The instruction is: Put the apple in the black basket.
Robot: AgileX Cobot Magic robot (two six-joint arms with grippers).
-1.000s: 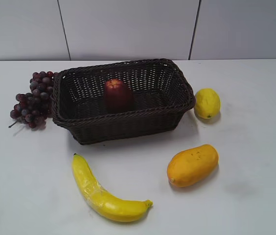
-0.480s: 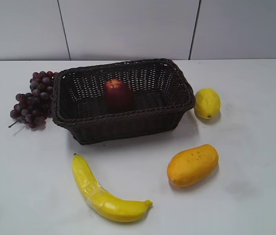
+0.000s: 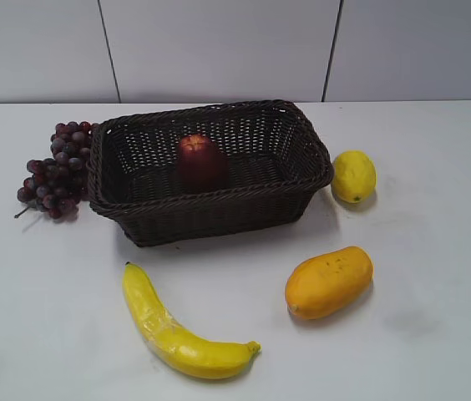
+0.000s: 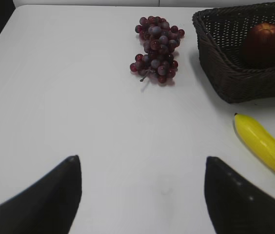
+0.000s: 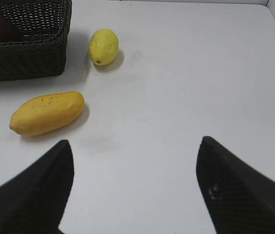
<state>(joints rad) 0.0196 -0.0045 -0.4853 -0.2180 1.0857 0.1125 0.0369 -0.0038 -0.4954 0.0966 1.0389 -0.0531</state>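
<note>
Apple (image 3: 200, 159) inside black basket (image 3: 219, 219), resting left of its centre. Grapes (image 3: 56, 170) just left of basket, lemon (image 3: 353, 175) just right of it. Left claw (image 4: 142, 192) and right claw (image 5: 133, 183) spread wide, released, over bare tabletop (image 3: 436, 276).

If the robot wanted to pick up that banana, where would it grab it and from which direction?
Probably the thick middle of the banana, coming straight down from above. It lies flat on the table with open space around it, and the curved body is narrow enough there for an end effector to close across its width; the tapered tips would likely slip.
</note>
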